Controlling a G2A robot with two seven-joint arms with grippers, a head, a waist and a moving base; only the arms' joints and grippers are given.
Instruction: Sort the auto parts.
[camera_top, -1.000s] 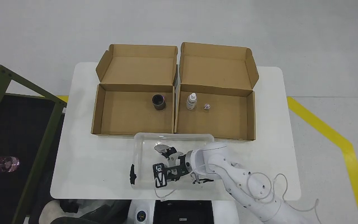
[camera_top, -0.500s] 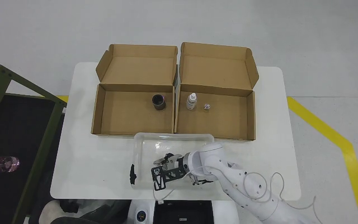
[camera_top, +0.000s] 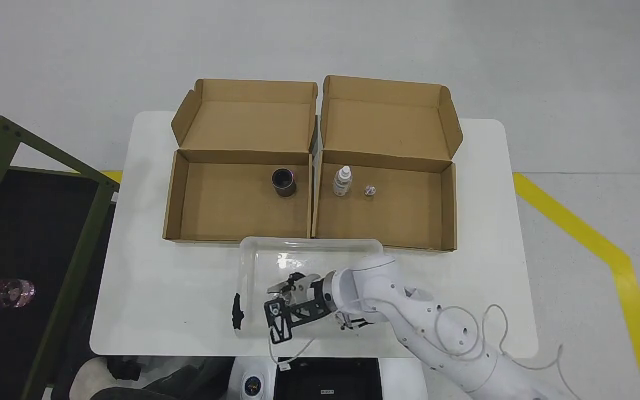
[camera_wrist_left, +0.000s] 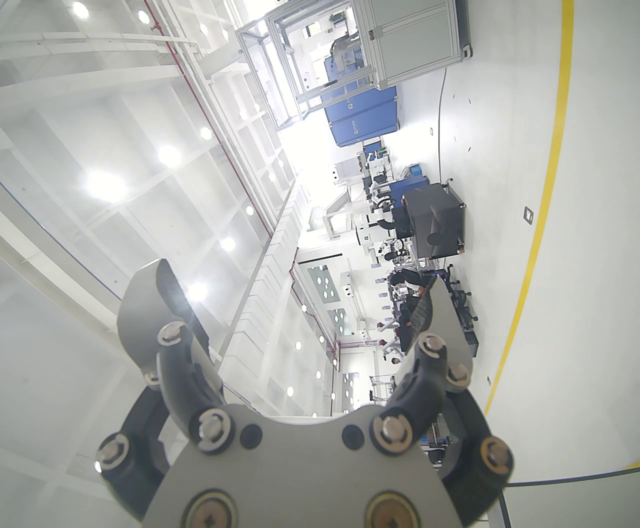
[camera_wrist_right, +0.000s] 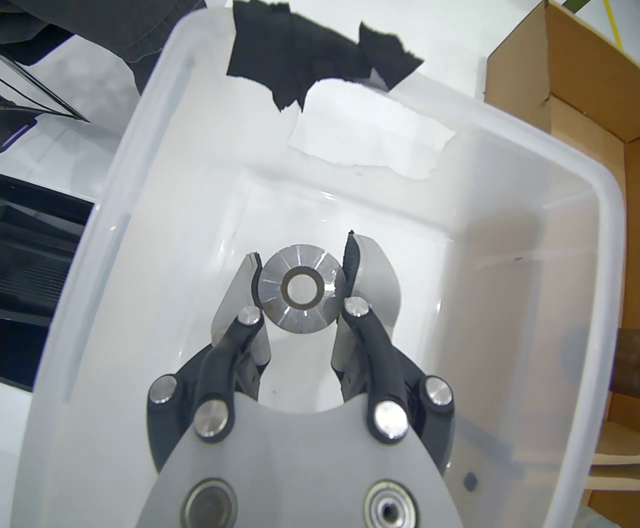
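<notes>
A silver metal disc (camera_wrist_right: 303, 289) with a centre hole sits between the fingers of my right gripper (camera_wrist_right: 301, 280), which is shut on it; both pads touch its rim. This happens low inside the clear plastic bin (camera_wrist_right: 607, 210), facing the wall that carries black tape (camera_wrist_right: 300, 55). In the top view the right gripper (camera_top: 284, 306) is in the bin's (camera_top: 310, 242) left half about midway between the front and back edges. My left gripper (camera_wrist_left: 295, 305) points out across the room, open, with nothing between its fingers.
Two open cardboard boxes stand behind the bin. The left box (camera_top: 215, 205) holds a dark cylindrical part (camera_top: 284, 182). The right box (camera_top: 410, 212) holds a small white bottle (camera_top: 342, 180) and a small metal part (camera_top: 370, 190). Black tape (camera_top: 237, 311) marks the bin's left wall.
The right gripper has slid a little toward the bin's left wall and front. The silver disc, which lay just beside the fingers, now sits between them.
</notes>
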